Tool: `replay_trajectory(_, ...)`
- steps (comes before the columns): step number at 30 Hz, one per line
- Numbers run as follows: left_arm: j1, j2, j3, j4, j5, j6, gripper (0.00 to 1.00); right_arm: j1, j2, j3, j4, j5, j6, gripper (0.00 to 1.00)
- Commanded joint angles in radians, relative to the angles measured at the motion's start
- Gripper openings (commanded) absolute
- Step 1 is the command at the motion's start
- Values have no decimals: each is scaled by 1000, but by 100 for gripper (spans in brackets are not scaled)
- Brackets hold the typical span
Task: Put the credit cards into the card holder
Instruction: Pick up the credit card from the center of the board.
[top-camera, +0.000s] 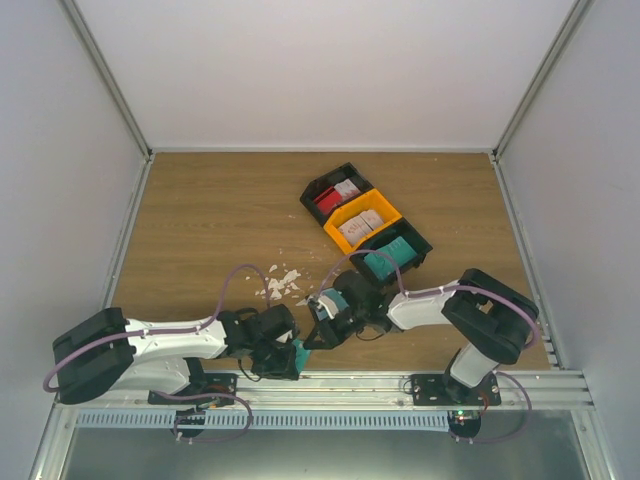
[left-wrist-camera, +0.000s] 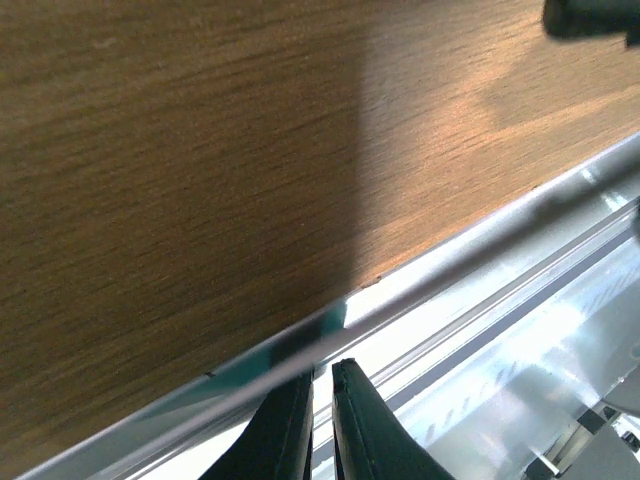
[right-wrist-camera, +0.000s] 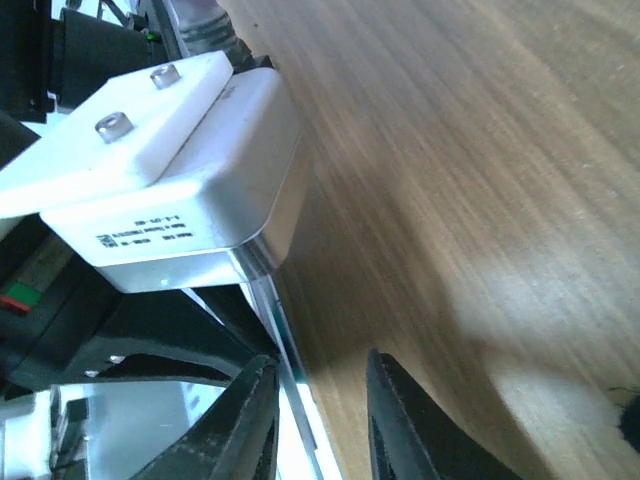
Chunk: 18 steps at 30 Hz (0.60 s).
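Note:
My left gripper sits low near the table's front edge, shut on a teal credit card. In the left wrist view the card shows edge-on as a thin strip across the near-closed fingertips of that gripper. My right gripper is just right of it, open. In the right wrist view the card's edge stands between the spread fingers of the right gripper, close to its left finger. More credit cards lie in the bins. The card holder is the three joined bins.
Three joined bins sit at the back right: a black one with red cards, a yellow one with whitish cards, a black one with teal cards. White crumbs lie mid-table. A metal rail runs along the front.

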<state>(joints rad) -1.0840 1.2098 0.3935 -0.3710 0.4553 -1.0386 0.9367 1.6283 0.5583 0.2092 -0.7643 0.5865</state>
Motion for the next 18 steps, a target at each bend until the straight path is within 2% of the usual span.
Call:
replay_trajectory(1, -11, 45, -46, -99, -85, 5, 10, 13, 18, 23, 54, -57, -27, 19)
replay_trajectory(4, -12, 43, -34, -97, -90, 13, 11, 12, 6, 20, 58, -35, -24, 2)
replay_trajectory(5, -12, 41, -27, -97, -97, 17, 12, 12, -1, 18, 54, -22, -24, 1)
replay_trajectory(7, -10, 28, 2, -102, -121, 30, 20, 7, -17, 16, 39, 9, -29, 0)
replay_trajectory(10, 8, 2, 79, -115, -167, 81, 39, -23, -42, 2, 20, 25, -44, 0)
replay_trajectory(18, 97, -43, 292, -178, -233, 239, 66, -166, -181, -21, -71, -2, -135, 1)
